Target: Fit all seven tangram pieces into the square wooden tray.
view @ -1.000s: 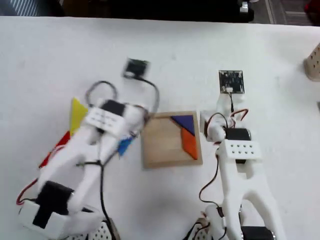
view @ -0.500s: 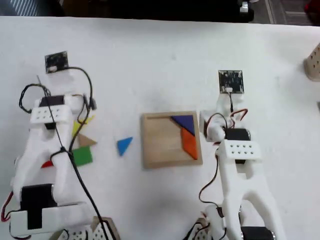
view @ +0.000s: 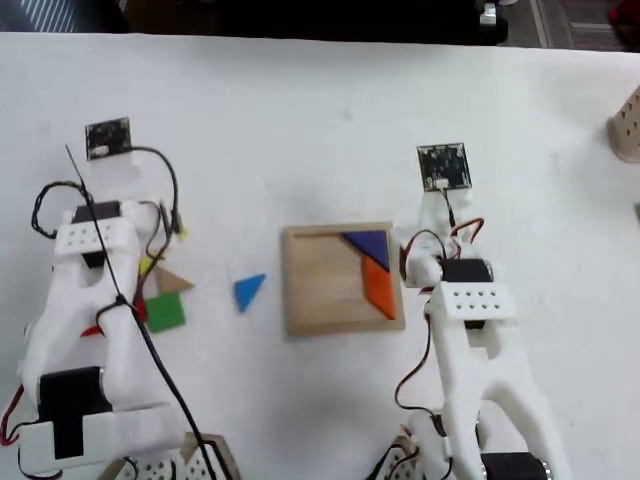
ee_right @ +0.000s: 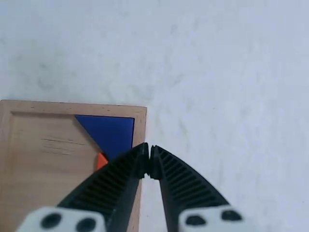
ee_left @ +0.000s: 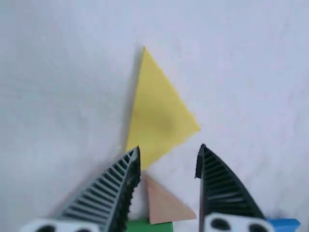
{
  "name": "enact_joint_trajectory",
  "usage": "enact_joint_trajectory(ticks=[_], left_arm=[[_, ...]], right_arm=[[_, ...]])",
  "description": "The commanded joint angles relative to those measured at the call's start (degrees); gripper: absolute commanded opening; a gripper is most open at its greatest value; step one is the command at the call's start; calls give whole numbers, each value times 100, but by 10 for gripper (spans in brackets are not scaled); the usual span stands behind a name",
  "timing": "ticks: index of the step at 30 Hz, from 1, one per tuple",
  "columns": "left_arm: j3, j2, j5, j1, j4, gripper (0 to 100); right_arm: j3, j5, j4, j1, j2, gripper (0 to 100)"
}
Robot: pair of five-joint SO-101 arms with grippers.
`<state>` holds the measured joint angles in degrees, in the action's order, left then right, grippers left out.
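Observation:
The square wooden tray [view: 315,295] lies mid-table with a dark blue triangle [view: 368,243] and an orange piece [view: 378,287] along its right side. A light blue triangle [view: 248,290] rests on the table just left of it. Further left lie a green square [view: 166,311], a tan triangle [view: 172,281] and a red piece [view: 95,327], partly under the left arm [view: 95,235]. My left gripper [ee_left: 168,155] is open above the near corner of the yellow triangle [ee_left: 159,113], with the tan triangle [ee_left: 164,205] between its fingers. My right gripper [ee_right: 147,151] is shut over the tray's rim [ee_right: 140,112], beside the blue triangle [ee_right: 112,131].
A tan holder dotted with small holes stands at the right table edge. White table stretches behind the tray and between the arms. Cables loop from both wrists.
The left arm swung from beside the tray out to the left, over the loose pieces, uncovering the light blue triangle. The right arm shifted slightly left, toward the tray.

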<state>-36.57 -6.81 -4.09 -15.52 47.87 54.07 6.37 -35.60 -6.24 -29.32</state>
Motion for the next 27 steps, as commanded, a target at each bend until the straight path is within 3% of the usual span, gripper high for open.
enact_joint_trajectory(ticks=[1, 5, 14, 27], left_arm=[[-141, -303, 782, 303, 18, 195], [-343, -453, 1125, 945, 440, 195], [-1538, -1727, 1925, 2097, 220, 195], [-1653, -1393, 1723, 2440, -123, 196]], right_arm=[[-70, 132, 145, -84, -207, 18], [-70, 132, 145, -84, -207, 18], [-70, 132, 154, -84, -207, 18], [-62, 132, 154, -84, -198, 18]])
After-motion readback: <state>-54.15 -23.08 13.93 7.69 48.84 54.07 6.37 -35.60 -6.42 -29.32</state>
